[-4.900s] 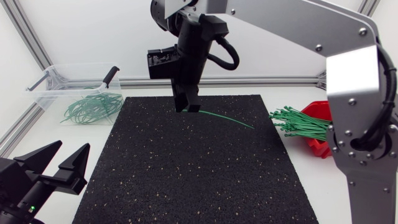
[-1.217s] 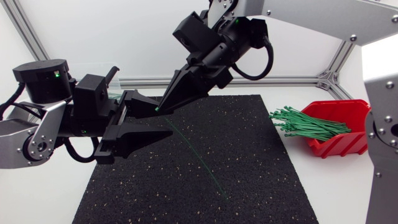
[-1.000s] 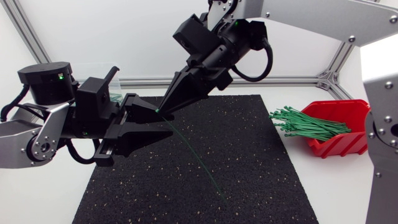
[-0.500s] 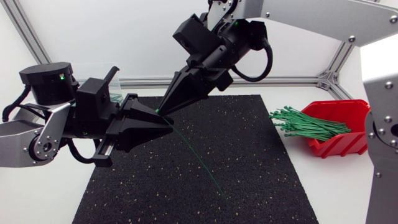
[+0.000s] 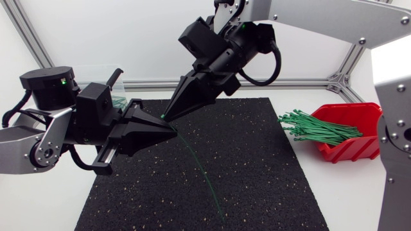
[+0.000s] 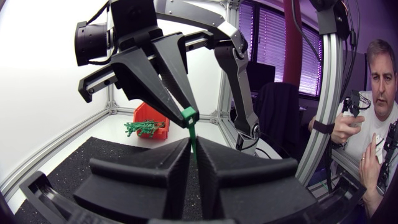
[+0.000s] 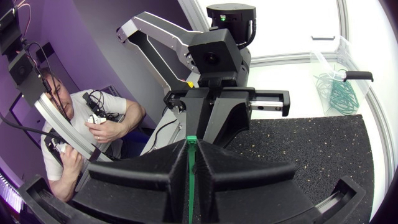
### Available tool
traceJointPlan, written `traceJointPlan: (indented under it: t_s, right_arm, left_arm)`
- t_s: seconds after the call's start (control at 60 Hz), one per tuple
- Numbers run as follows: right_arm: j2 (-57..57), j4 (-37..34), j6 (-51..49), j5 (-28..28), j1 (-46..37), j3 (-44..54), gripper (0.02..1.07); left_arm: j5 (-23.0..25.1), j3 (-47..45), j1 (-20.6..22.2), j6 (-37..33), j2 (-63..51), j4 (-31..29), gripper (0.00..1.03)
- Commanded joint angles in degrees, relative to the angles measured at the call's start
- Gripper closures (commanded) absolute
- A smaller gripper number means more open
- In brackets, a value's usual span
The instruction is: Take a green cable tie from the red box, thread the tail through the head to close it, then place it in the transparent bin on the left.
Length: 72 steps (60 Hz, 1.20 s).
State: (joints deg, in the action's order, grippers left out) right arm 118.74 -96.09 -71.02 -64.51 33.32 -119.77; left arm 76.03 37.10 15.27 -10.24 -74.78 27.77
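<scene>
1. The left arm point(image 5: 38, 141) is sticking in low from the left side.
2. The left gripper point(image 5: 168, 128) is pointing toward the middle, and its fingers are squeezing the tie point(image 6: 189, 116).
3. The right arm point(image 5: 308, 16) is reaching across from up high.
4. The right gripper point(image 5: 166, 114) is pointing down and left, pinching the tie's head.
5. Both grippers' tips are sitting just beside each other.
</scene>
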Motion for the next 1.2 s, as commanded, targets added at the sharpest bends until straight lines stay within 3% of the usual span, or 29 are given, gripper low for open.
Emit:
traceJointPlan:
  t_s: [0.0,0.417,0.45,0.467,0.517,0.567,0.683,0.967,1.183]
  right_arm:
    - [-1.2,-3.7,-1.8,-0.2,0.4,1.6,1.01]
    - [-1.4,-3.0,-2.0,-0.1,0.4,2.0,1.01]
    - [-1.4,-2.9,-2.0,0.0,0.3,1.8,0.90]
    - [-1.4,-2.7,-1.8,0.1,0.0,1.7,0.72]
    - [-1.5,-2.1,-1.1,0.3,-0.4,1.6,0.49]
    - [-1.7,-0.9,0.1,1.1,-0.7,1.5,0.35]
    - [-1.9,2.1,3.3,4.0,-1.9,0.4,0.18]
    - [-2.5,15.5,14.7,15.5,-2.9,2.1,0.15]
    - [-6.5,28.3,20.9,25.7,-2.6,11.6,0.15]
  left_arm:
    - [0.9,-1.3,-0.2,0.7,0.0,0.9,1.00]
    - [0.8,-1.6,-0.3,0.8,0.9,0.9,1.00]
    - [0.8,-1.6,-0.3,0.8,0.9,0.9,1.00]
    - [0.8,-1.6,-0.4,0.8,0.9,0.9,1.00]
    - [0.8,-1.6,-0.5,0.8,0.9,0.9,1.00]
    - [0.7,-1.7,-0.7,0.8,0.8,0.9,1.00]
    - [0.6,-1.8,-1.4,0.5,0.4,0.9,1.00]
    - [-2.5,-0.7,-4.1,0.5,-2.2,0.3,1.00]
    - [-6.3,1.6,-4.8,0.5,-2.2,-4.7,1.00]
